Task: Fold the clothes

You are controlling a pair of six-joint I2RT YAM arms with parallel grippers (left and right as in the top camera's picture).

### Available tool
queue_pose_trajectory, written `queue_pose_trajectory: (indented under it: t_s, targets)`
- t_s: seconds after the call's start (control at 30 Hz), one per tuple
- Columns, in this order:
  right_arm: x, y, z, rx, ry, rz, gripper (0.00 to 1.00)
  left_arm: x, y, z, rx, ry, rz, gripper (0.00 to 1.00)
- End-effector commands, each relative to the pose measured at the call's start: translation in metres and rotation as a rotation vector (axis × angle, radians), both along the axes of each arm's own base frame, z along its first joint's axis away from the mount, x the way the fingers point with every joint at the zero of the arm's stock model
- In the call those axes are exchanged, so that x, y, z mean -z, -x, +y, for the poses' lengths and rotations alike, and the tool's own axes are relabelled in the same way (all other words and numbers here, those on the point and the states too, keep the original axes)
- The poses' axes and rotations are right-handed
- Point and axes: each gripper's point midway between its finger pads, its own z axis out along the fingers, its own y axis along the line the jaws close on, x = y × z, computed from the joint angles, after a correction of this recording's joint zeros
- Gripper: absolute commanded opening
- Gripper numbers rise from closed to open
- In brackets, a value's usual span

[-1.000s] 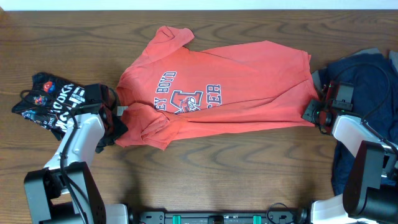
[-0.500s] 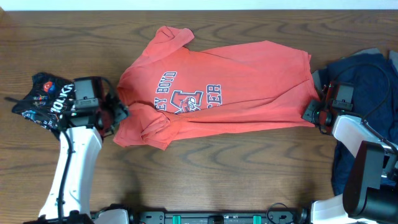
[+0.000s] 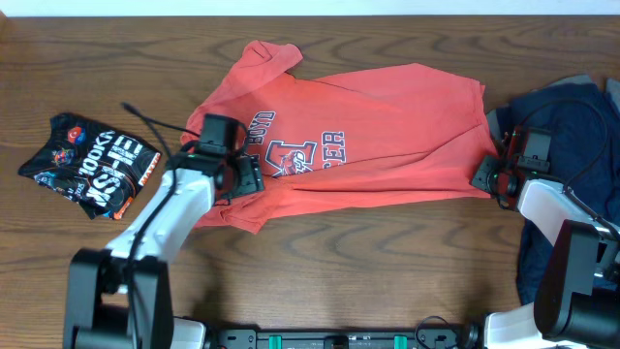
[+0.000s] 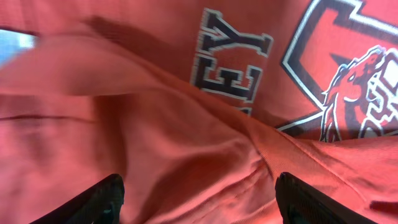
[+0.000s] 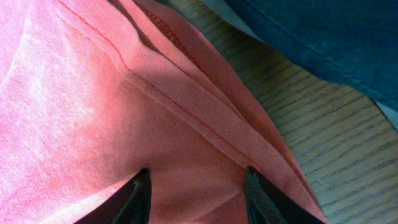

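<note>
Bare desk (image 3: 387, 252) lies open along the near edge and behind the black shirt (image 3: 92, 165). The red shirt (image 3: 387, 126) fills the middle. Navy cloth (image 3: 572, 126) crowds the right end, and the left arm (image 3: 165, 213) crosses the red shirt's near-left corner.

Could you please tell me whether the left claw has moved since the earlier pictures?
Yes. The left claw moved away from the black shirt and further onto the red shirt, toward its middle.

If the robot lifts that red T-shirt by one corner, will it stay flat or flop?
Probably flops: the red T-shirt already lies wrinkled, its sleeve bunched in soft folds. Likely light: thin knit shows at the hem. Pushed, it would likely bunch up.
</note>
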Motion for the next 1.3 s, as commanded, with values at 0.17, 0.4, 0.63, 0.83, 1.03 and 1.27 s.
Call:
queue_pose_trajectory:
  t_s: [0.17, 0.4, 0.63, 0.83, 1.03, 1.27]
  targets:
    - [0.015, 0.016, 0.002, -0.001, 0.014, 0.071, 0.48, 0.028, 0.010, -0.005, 0.035, -0.017, 0.077, 0.71]
    - [0.015, 0.016, 0.002, -0.001, 0.014, 0.071, 0.48, 0.023, 0.003, -0.006, 0.035, -0.012, 0.049, 0.24]
    - [0.015, 0.016, 0.002, -0.001, 0.014, 0.071, 0.48, -0.013, -0.020, -0.004, 0.010, 0.012, -0.066, 0.06]
    - [0.015, 0.016, 0.002, -0.001, 0.014, 0.071, 0.48, -0.038, -0.042, 0.020, -0.114, 0.047, -0.180, 0.06]
    - [0.015, 0.016, 0.002, -0.001, 0.014, 0.071, 0.48, -0.051, -0.067, 0.055, -0.335, 0.110, -0.277, 0.06]
    - [0.015, 0.016, 0.002, -0.001, 0.014, 0.069, 0.48, -0.058, -0.076, 0.092, -0.605, 0.196, -0.318, 0.17]
